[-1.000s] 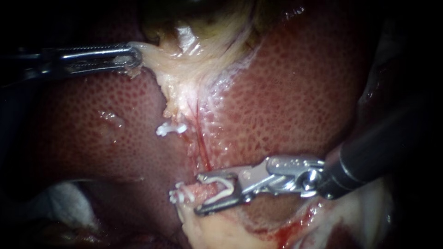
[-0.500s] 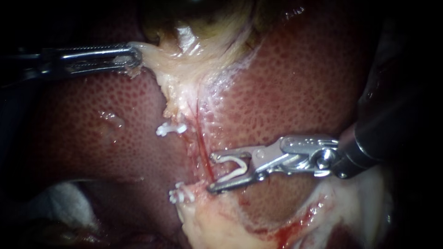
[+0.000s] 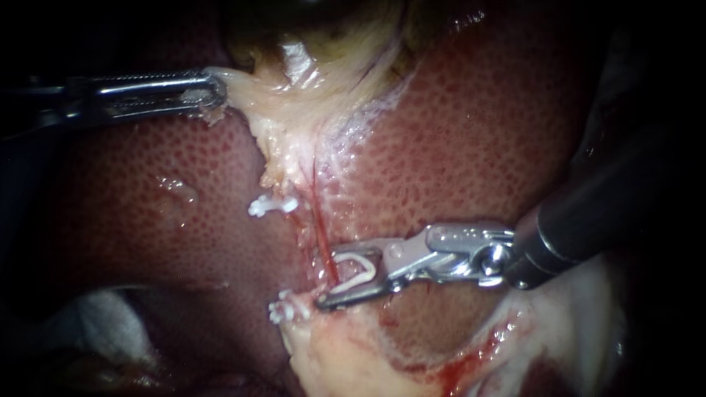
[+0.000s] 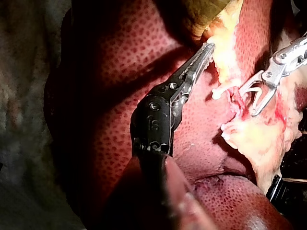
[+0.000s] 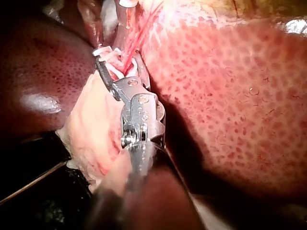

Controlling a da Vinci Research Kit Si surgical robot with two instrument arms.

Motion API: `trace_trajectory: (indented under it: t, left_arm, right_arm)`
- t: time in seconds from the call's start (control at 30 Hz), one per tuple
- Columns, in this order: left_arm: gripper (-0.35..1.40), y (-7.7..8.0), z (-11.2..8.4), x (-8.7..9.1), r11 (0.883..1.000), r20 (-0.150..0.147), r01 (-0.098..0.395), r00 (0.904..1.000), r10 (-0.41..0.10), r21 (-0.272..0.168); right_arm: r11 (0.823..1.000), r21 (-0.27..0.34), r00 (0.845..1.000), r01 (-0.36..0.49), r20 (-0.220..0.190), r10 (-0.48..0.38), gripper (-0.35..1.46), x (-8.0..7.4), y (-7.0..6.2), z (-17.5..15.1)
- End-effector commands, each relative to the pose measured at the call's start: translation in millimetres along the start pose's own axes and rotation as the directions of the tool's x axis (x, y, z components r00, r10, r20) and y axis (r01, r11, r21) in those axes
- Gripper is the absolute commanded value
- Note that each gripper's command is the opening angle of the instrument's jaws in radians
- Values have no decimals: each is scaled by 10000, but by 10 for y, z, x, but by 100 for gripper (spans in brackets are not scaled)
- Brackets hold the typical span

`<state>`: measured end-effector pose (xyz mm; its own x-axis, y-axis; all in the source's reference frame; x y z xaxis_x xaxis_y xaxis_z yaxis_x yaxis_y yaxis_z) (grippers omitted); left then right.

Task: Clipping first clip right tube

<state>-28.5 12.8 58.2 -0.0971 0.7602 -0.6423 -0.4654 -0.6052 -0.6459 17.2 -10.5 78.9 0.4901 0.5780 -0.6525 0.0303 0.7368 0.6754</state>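
Left instrument (image 3: 213, 92): slim silver jaws, finely serrated, set on a black wrist housing with small round screws. Right instrument (image 3: 329, 279): bright steel slotted jaws, round pivot pin, dark smooth cylindrical shaft with a collar ring.

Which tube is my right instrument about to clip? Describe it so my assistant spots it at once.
From the pale gallbladder tissue between the red speckled liver lobes, a thread-thin bright-red tube runs down into the open white clip held by my right instrument. The pale strand beside it carries a closed white clip; this tube is red and bare.
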Motion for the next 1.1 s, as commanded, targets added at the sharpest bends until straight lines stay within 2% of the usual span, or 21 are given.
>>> trace_trajectory:
  t: [0.03, 0.47, 0.87, 0.97, 1.1]
  left_arm:
    - [-35, 0, 0, 0, 10000, -2, 0, 10000, 0, 6]
    - [-35, 1, 1, -1, 10000, 24, -8, 10000, 8, 21]
    - [-35, 1, 2, -1, 10000, 27, -11, 10000, 11, -3]
    - [-35, 1, 2, -1, 10000, 27, -10, 10000, 11, -3]
    - [-35, 1, 2, -1, 10000, 27, -11, 10000, 11, -2]
  right_arm:
    - [9999, 112, 9999, -116, -74, 117, 50, -1, -2, 2]
    - [9936, 827, 9943, -765, -682, 822, 49, 5, -11, 15]
    - [9896, 865, 9907, -1153, -628, 1209, 43, -4, -12, 24]
    - [9873, 878, 9885, -1326, -618, 1383, 32, -5, -12, 23]
    - [9829, 858, 9853, -1627, -393, 1665, 1, -7, -12, 19]
